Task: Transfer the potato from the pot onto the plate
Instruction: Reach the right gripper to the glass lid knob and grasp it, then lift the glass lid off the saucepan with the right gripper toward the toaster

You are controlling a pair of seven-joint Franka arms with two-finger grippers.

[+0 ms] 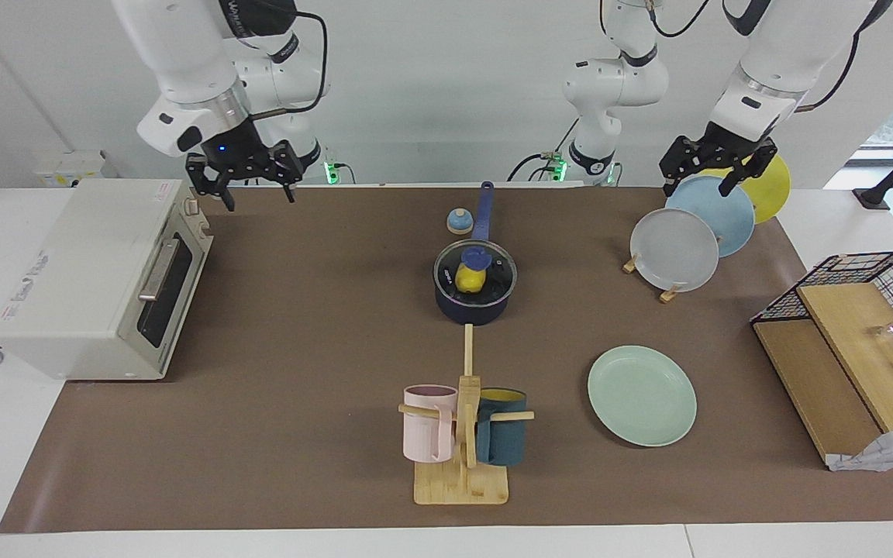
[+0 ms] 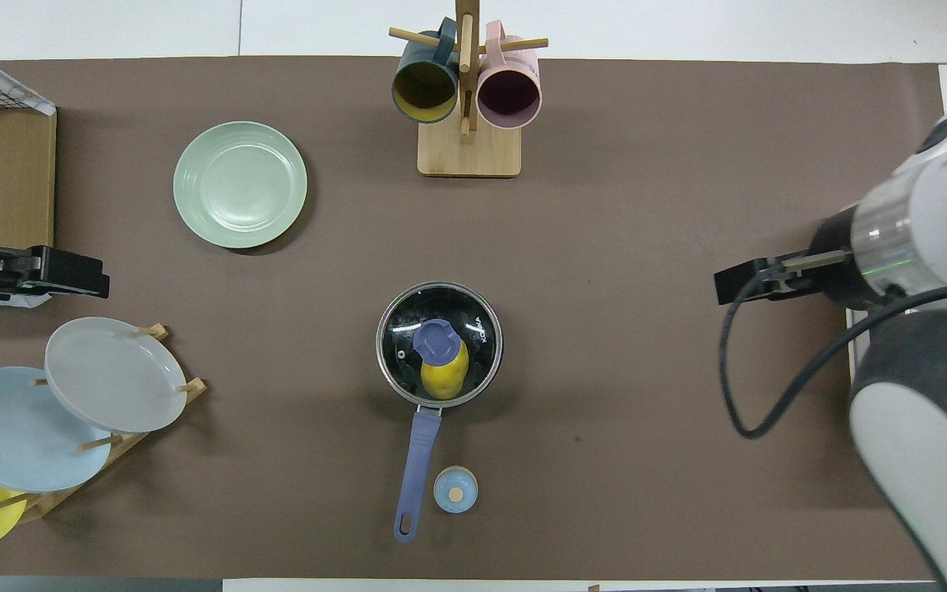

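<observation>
Surface: white counter covered by a brown mat, white wall at the robots' end.
Pot: small round dark navy saucepan near the middle of the mat, long blue handle pointing toward the robots; a glass lid with a blue knob sits on it. White lettering on the lid, too small to read.
Potato: glossy yellow lumpy potato inside the pot, seen through the lid.
Plate: pale mint-green round plate flat on the mat, farther from the robots than the pot, toward the left arm's end, well apart from the pot.
Left gripper: black left gripper hangs over the wooden rack of grey, light blue and yellow plates; fingers apart, holding nothing.
Right gripper: black right gripper in the air over the mat's edge beside the white toaster oven; fingers apart, holding nothing.
Writing: red-lettered label on the oven's top, unreadable.
Other: wooden mug tree with pink and dark teal mugs; small blue round knob-topped object beside the pot handle.
</observation>
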